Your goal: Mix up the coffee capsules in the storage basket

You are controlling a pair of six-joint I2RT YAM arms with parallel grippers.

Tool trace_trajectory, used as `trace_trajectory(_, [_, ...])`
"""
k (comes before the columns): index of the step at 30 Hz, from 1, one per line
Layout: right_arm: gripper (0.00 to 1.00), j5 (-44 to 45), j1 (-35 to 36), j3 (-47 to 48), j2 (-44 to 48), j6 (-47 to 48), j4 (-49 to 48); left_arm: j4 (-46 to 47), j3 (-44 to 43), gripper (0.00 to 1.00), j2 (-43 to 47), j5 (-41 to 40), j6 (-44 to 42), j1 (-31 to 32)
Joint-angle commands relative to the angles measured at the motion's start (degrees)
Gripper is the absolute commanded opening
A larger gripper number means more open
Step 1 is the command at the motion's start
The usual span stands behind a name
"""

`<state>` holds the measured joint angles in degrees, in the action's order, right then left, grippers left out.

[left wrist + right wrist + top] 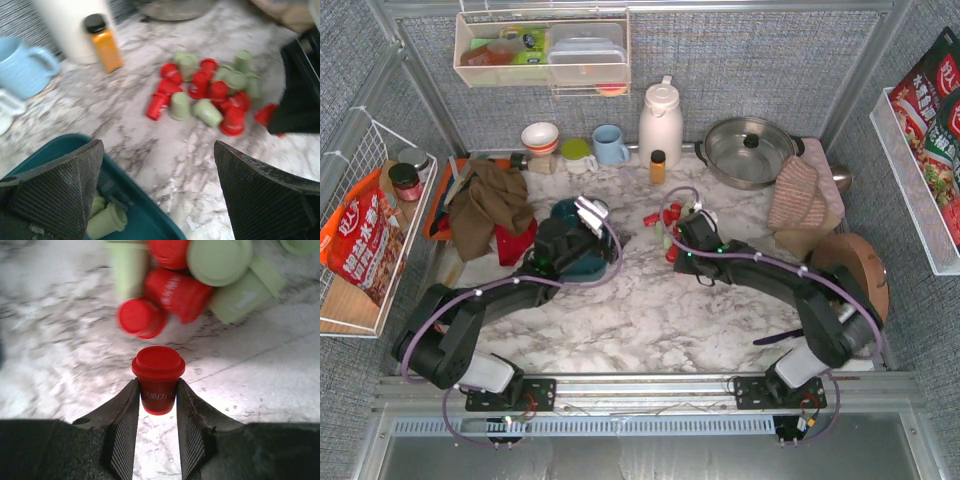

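A heap of red and pale green coffee capsules (667, 225) (210, 95) lies on the marble top, right of the dark teal storage basket (563, 211) (145, 217). My right gripper (678, 228) (158, 385) is at the near edge of the heap, shut on one red capsule (158, 375) held upright between its fingers. More capsules (200, 280) lie just beyond it. My left gripper (590, 212) (157, 147) hangs open over the basket's right rim with nothing between its fingers. A pale green capsule (107, 220) lies in the basket. The left arm hides most of the basket from above.
An amber bottle (658, 166) (105, 42), white thermos (660, 122) and blue mug (610, 145) (22, 65) stand behind the heap. A steel pot (748, 150) is back right, a brown cloth (485, 205) left of the basket. Wire racks flank both sides.
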<state>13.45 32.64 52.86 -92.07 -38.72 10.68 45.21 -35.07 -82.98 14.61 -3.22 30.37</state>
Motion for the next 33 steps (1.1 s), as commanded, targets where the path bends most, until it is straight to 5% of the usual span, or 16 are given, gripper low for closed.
trace_trajectory(1, [0.27, -10.49, 0.57, -6.28, 9.1, 9.35, -16.76, 4.14, 2.32, 0.99, 1.07, 13.92, -11.83, 2.81])
trace_trajectory(7, [0.27, -20.0, 0.67, -15.48, 21.15, 12.78, -33.06, 4.71, 6.26, 0.99, 1.92, 22.27, -23.31, 7.24])
trace_trajectory(13, [0.27, -29.43, 0.91, -16.74, 21.91, 10.36, -40.69, 5.44, 6.93, 0.99, 1.0, 25.26, -26.3, 10.19])
trace_trajectory(26, [0.27, -35.95, 2.6, -15.94, 17.8, 8.09, -46.46, 8.23, 7.56, 0.99, 2.0, 6.09, -25.4, 12.3])
trace_trajectory(33, [0.27, -30.88, 2.59, -15.19, 20.22, 10.73, -40.09, 12.62, 9.27, 0.99, 2.8, 6.56, -25.2, 12.32])
